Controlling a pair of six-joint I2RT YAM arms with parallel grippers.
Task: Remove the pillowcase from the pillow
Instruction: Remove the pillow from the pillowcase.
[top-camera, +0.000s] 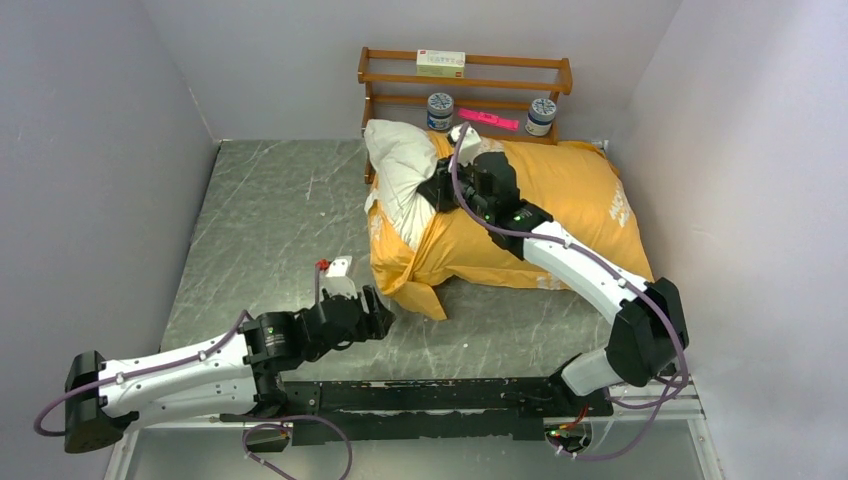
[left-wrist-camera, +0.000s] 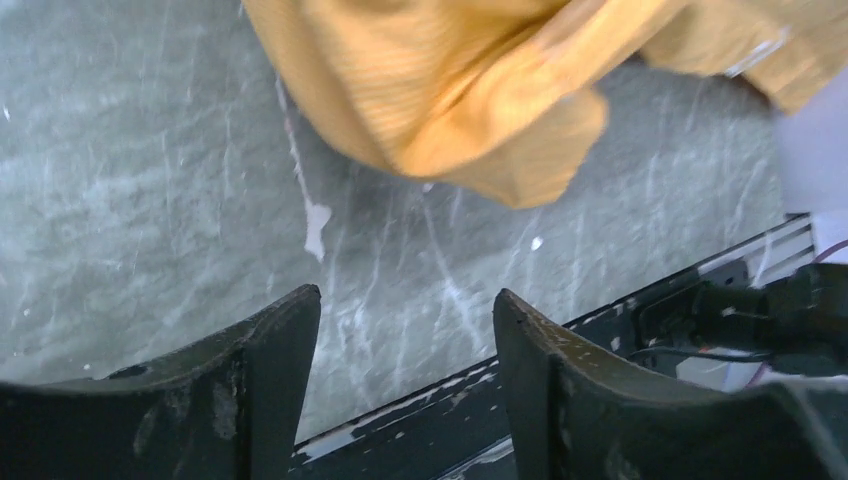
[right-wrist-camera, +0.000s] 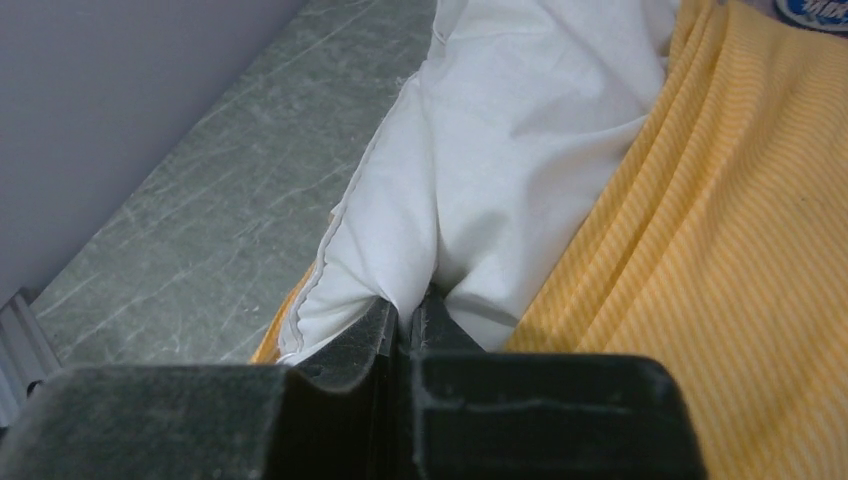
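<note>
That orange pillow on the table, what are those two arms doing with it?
They are taking an orange-yellow pillowcase off a white pillow. The right gripper is pinched shut on the bare pillow end sticking out of the case. The left gripper is open and empty, just short of the case's loose near corner. Most of the pillow is inside the case.
</note>
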